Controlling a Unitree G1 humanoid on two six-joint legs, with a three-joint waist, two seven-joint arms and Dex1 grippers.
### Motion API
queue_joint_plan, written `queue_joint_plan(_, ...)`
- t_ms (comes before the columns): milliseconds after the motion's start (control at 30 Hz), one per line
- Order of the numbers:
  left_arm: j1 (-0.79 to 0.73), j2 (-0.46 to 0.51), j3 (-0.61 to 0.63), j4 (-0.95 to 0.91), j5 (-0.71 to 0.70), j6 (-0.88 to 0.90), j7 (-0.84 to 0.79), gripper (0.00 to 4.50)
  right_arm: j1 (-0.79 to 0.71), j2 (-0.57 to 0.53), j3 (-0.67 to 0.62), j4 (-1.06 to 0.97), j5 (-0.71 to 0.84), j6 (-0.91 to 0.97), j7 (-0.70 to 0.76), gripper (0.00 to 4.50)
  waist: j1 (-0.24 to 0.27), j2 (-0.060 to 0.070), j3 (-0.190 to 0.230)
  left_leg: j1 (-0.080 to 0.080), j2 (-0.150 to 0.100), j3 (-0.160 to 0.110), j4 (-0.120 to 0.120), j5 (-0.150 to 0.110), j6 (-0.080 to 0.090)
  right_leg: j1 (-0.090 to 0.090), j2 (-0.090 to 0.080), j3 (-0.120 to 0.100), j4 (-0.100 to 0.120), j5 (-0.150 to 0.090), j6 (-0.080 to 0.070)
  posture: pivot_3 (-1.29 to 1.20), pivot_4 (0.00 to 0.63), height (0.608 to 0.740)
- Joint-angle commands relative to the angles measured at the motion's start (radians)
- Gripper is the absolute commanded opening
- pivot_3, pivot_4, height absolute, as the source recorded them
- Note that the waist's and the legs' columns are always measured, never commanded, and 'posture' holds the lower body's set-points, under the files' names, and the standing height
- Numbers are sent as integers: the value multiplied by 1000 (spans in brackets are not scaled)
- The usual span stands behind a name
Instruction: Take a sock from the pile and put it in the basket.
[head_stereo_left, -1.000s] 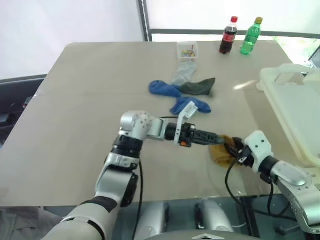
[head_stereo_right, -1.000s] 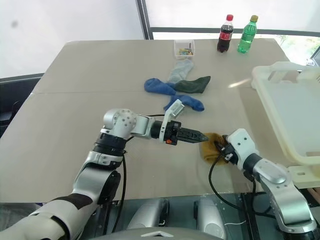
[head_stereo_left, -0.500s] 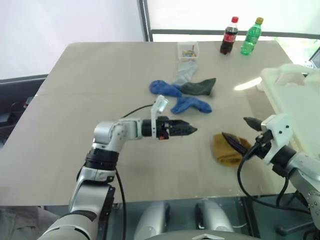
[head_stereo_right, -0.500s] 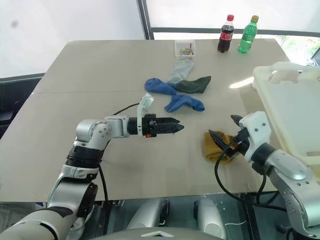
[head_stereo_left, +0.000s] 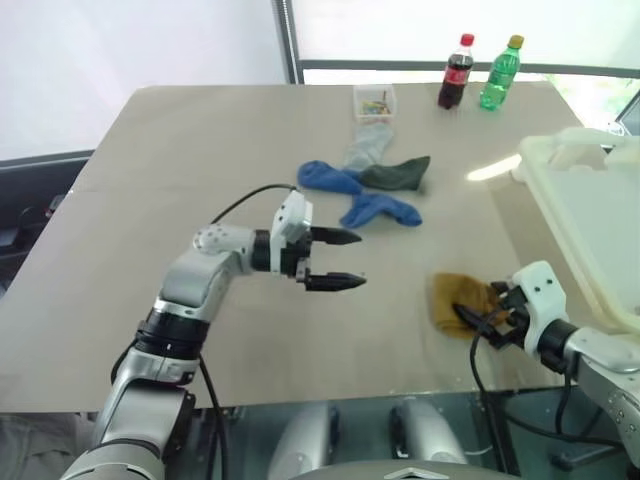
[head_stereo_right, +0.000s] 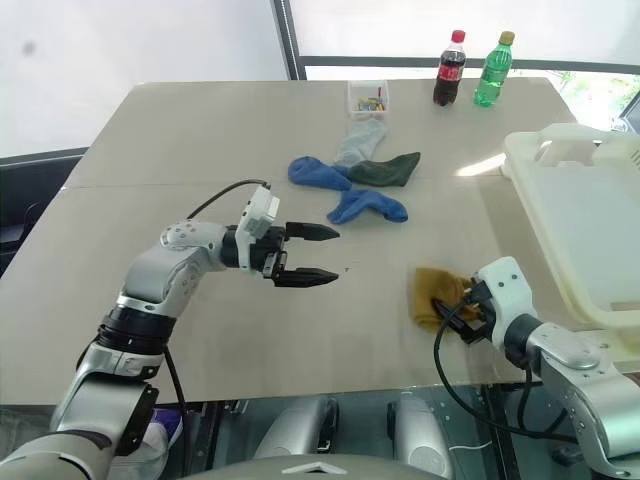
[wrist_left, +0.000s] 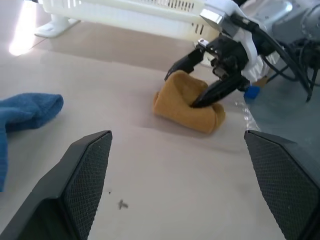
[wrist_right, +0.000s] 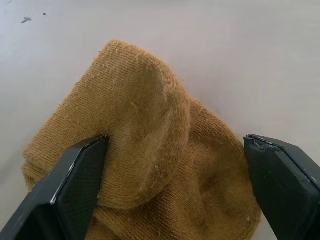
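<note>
Beige tabletop (head_stereo_left: 150, 200) fills most of the head views, with a bright window band along the top edge. Near the upper middle of the frame lies the pile (head_stereo_left: 370, 180) of blue, dark green and pale grey socks, and just above it sits a small clear box (head_stereo_left: 375, 99). A cola bottle (head_stereo_left: 455, 71) and a green bottle (head_stereo_left: 500, 72) stand at the upper right. The white basket (head_stereo_left: 590, 210) occupies the right edge. A mustard-yellow sock (head_stereo_left: 458, 300) lies bunched at the lower right of centre, apart from the pile. The right gripper (head_stereo_left: 488, 318) sits at this sock with its fingers spread wide, one on each side of the bunched fabric and not pinching it. The left gripper (head_stereo_left: 338, 260) hovers over bare table at mid-frame, fingers spread apart, holding nothing.
</note>
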Motion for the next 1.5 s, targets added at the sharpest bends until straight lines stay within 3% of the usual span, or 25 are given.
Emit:
queue_joint_plan(33,-17,1,6,19,19,-48,-14,4500,18,-27,18,3,-7,17,17,4481,-2,0,0,0,0,0,0,0,0,0,0,0,0,0,0,0,150,740)
queue_joint_plan(233,-1,-17,16,6,25,-54,11,4500,36,-65,152,113,-81,-21,46,4481,-5,-1,-1,0,1,0,0,0,0,0,0,0,0,0,0,0,150,740)
queue_joint_plan(267,3,-18,19,2,27,-55,19,4500,48,-77,171,126,-98,-42,55,4245,-5,-3,-2,1,1,0,0,0,0,1,1,0,0,0,0,0,150,740)
queue_joint_plan(333,8,-19,27,-3,25,-52,37,4500,70,-112,212,143,-142,-86,70,3728,-5,-7,-6,2,1,-1,0,0,0,3,1,-1,-1,0,0,0,150,740)
queue_joint_plan(500,18,-19,34,5,32,-58,70,4500,88,-177,289,190,-247,-202,93,1382,4,-13,-10,11,1,-5,0,-1,1,15,0,-6,-6,0,0,0,150,740)
queue_joint_plan(633,30,-22,47,-13,19,-47,83,4500,51,-52,128,156,-67,-220,112,54,6,-17,-12,17,2,-7,-1,-2,2,24,0,-9,-13,0,0,0,150,740)
queue_joint_plan(733,21,-25,68,-37,-34,0,70,4500,-46,32,-52,110,156,-159,102,54,4,-12,-9,16,2,-9,-1,-2,2,24,-1,-9,-14,0,0,0,150,740)
queue_joint_plan(867,-22,-51,104,-61,-108,81,104,4500,-232,40,-257,151,354,-64,-5,54,-4,-1,-1,10,2,-7,0,-2,2,18,-1,-7,-12,1,-1,0,150,740)
queue_joint_plan(1033,-77,-102,126,-85,-142,109,166,4500,-483,-53,-465,383,372,-5,-203,54,4,1,-1,8,1,-10,-2,-1,2,17,-1,-11,-14,1,-1,0,150,740)
queue_joint_plan(1133,-105,-130,143,-95,-179,140,187,4500,-614,-147,-542,585,352,74,-318,54,7,1,-1,-2,0,-9,-1,1,-2,8,-2,-10,-14,1,-1,0,150,740)
queue_joint_plan(1300,-153,-159,157,-102,-206,147,211,4500,-649,-349,-477,955,225,81,-205,54,15,1,-1,-7,1,-2,-2,1,-2,1,-1,-6,-14,1,-1,0,150,740)
queue_joint_plan(1500,-181,-176,162,-131,-213,169,273,4500,-658,-374,-289,1226,88,-23,8,54,-7,1,-1,-3,1,8,-1,-2,3,2,-1,-1,-10,2,0,0,150,740)
